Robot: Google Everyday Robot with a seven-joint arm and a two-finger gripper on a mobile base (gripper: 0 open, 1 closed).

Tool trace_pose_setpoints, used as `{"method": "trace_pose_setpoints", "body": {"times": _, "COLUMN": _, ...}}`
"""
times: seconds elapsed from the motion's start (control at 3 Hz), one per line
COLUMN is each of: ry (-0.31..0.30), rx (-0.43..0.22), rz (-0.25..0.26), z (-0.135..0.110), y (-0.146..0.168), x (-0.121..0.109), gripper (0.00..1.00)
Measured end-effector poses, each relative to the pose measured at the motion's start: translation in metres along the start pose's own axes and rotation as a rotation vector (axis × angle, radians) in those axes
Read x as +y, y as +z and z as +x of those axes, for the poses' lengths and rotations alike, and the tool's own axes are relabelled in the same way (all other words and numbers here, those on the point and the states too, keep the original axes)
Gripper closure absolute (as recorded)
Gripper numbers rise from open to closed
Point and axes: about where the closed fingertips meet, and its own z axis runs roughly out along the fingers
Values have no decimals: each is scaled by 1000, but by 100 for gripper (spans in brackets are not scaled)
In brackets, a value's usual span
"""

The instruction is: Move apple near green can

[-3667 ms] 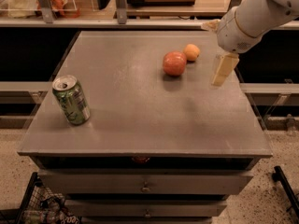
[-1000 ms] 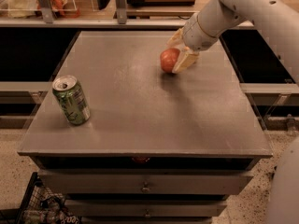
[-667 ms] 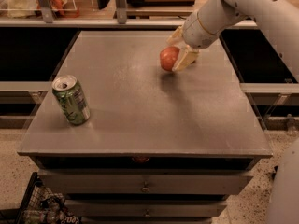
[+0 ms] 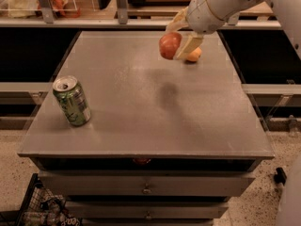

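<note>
Above the table's [image 4: 141, 126] far right, my gripper [image 4: 175, 43] pinches the apple [image 4: 168, 45], held clear of the surface. Carrying step; next, I judge, travel left and nearer to the can [image 4: 71, 101], well apart, then lower.

No legible text anywhere, white markings on the green can [image 4: 72, 101] at near left (no letters or brand can be made out), gripper [image 4: 180, 36] far right, clasping the apple [image 4: 167, 46]
</note>
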Motion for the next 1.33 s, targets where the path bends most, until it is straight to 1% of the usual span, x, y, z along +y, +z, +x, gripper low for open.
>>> {"method": "trace_pose_setpoints", "body": {"times": 0.33, "ry": -1, "rx": -2, "rz": 2, "z": -1, "y": 0, "x": -1, "gripper": 100}}
{"method": "trace_pose_setpoints", "body": {"times": 0.67, "ry": -34, "rx": -55, "rz": -26, "z": -14, "y": 11, "x": -2, "gripper": 100}}
{"method": "trace_pose_setpoints", "body": {"times": 1.0, "ry": -129, "rx": -144, "rz": -71, "z": -58, "y": 24, "x": 7, "gripper": 100}}
{"method": "trace_pose_setpoints", "body": {"times": 1.33, "ry": -226, "rx": -248, "rz": -145, "z": -109, "y": 41, "x": 32, "gripper": 100}}
